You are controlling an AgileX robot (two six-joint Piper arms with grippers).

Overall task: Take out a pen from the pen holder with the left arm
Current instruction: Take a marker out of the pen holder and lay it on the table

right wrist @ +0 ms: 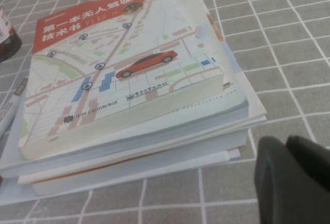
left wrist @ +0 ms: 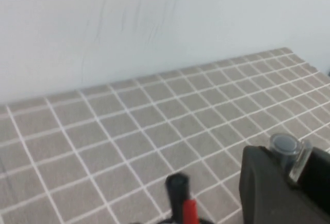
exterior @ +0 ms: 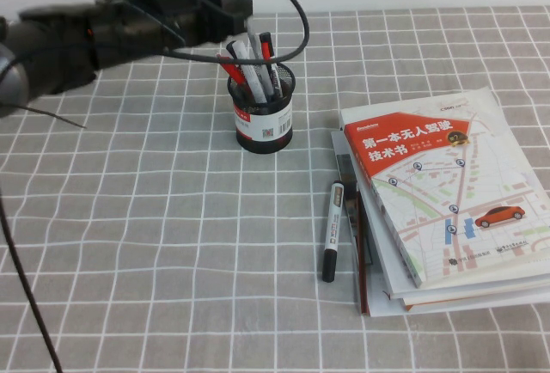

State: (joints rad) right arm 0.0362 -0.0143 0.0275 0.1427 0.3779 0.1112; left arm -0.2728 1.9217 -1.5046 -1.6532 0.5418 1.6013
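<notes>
A black mesh pen holder (exterior: pixel 262 115) with a red-and-white label stands at the back middle of the checked tablecloth, with several pens (exterior: pixel 258 68) sticking out of it. My left gripper (exterior: pixel 241 12) hovers just above the holder's back-left rim. In the left wrist view the left gripper (left wrist: pixel 290 163) is shut on a pen (left wrist: pixel 284 144) with a clear, grey-tipped end that pokes up between its dark fingers. Beside it stands a black-tipped red pen (left wrist: pixel 178 189). My right gripper (right wrist: pixel 295 180) shows only in the right wrist view, fingers together, low beside the books.
A stack of books (exterior: pixel 447 184) topped by a red-and-white map cover lies at the right, also large in the right wrist view (right wrist: pixel 129 64). A black-and-white marker (exterior: pixel 332 229) lies on the cloth just left of the stack. A white wall borders the table's far edge.
</notes>
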